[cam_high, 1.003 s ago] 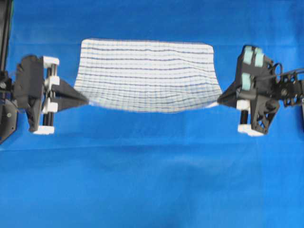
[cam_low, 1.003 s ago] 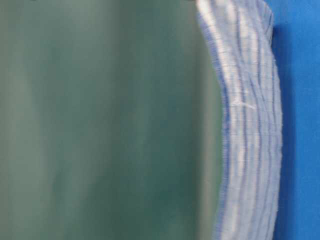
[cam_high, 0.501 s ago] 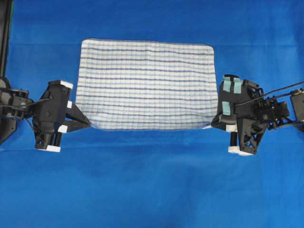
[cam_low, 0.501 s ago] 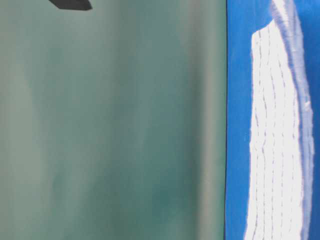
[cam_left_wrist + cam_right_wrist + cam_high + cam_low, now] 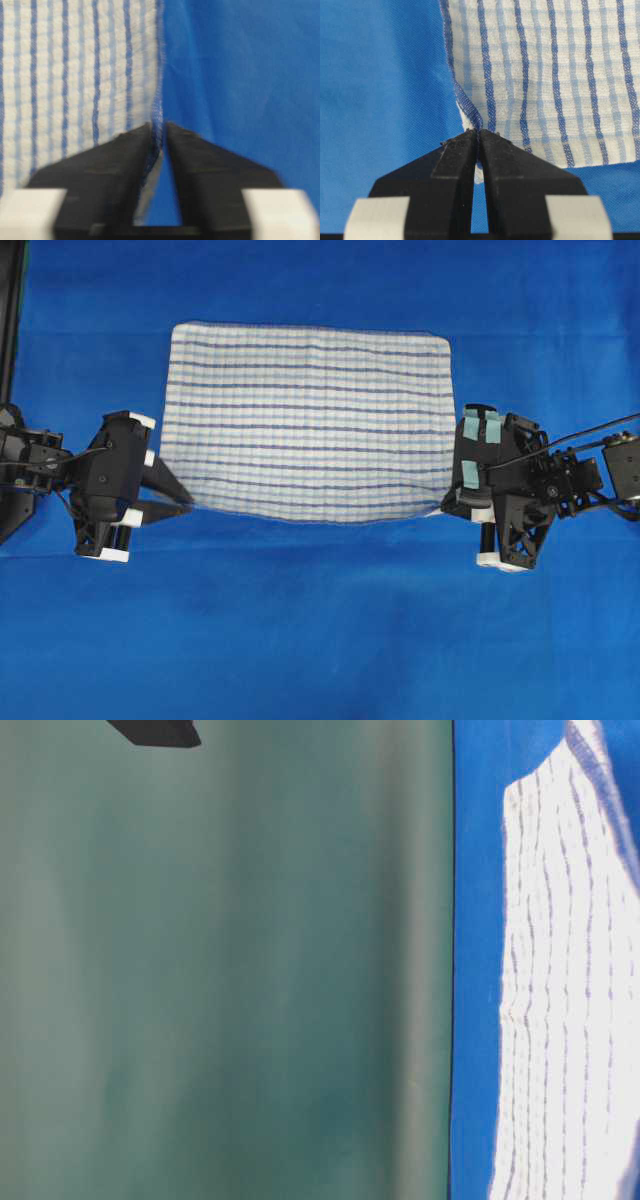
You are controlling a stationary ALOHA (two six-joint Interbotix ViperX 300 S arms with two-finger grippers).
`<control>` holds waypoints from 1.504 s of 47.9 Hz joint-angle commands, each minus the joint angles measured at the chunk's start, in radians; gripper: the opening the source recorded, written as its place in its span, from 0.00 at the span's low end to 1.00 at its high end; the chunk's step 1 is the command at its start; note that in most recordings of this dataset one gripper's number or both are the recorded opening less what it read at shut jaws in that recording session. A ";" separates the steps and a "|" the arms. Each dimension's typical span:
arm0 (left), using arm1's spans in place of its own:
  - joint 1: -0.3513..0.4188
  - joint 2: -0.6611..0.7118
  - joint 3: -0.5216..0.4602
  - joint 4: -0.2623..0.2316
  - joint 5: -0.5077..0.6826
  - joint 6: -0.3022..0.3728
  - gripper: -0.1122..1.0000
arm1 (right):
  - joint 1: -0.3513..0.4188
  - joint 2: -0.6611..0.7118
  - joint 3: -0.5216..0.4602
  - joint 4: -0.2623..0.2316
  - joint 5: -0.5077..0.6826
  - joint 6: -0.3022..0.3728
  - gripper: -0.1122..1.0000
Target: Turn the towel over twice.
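The towel (image 5: pixel 310 420), white with dark-blue and light-blue stripes, lies spread flat on the blue table covering (image 5: pixel 320 630). My left gripper (image 5: pixel 188 504) is at its near left corner. In the left wrist view its jaws (image 5: pixel 159 125) stand slightly apart, with the towel's hemmed edge (image 5: pixel 75 75) loose in the narrow gap. At the near right corner is my right gripper (image 5: pixel 447 508). Its jaws (image 5: pixel 478 131) are pressed together on the corner of the towel (image 5: pixel 560 75). The table-level view shows the towel (image 5: pixel 570 970) lying low on the cloth.
Blue covering stretches over the whole table around the towel, with wide free room in front of both arms. A black frame post (image 5: pixel 12 320) stands at the far left edge. A plain green wall (image 5: pixel 220 970) backs the table.
The towel's near edge, held up and sagging a second ago, has come down so the cloth lies flat. Both grippers moved nearer and lower. The left jaws have parted a little.
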 commanded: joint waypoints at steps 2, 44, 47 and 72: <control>-0.002 -0.012 -0.031 -0.002 -0.008 0.000 0.39 | 0.005 -0.008 -0.012 0.002 -0.008 -0.002 0.16; 0.044 -0.344 -0.048 -0.002 0.048 0.008 0.79 | -0.069 -0.276 -0.012 -0.156 -0.002 -0.012 0.66; 0.051 -0.379 -0.043 -0.002 0.048 0.011 0.79 | -0.078 -0.302 -0.011 -0.169 0.000 -0.012 0.66; 0.115 -0.522 -0.038 -0.002 0.164 0.017 0.79 | -0.114 -0.434 0.023 -0.201 0.021 -0.011 0.66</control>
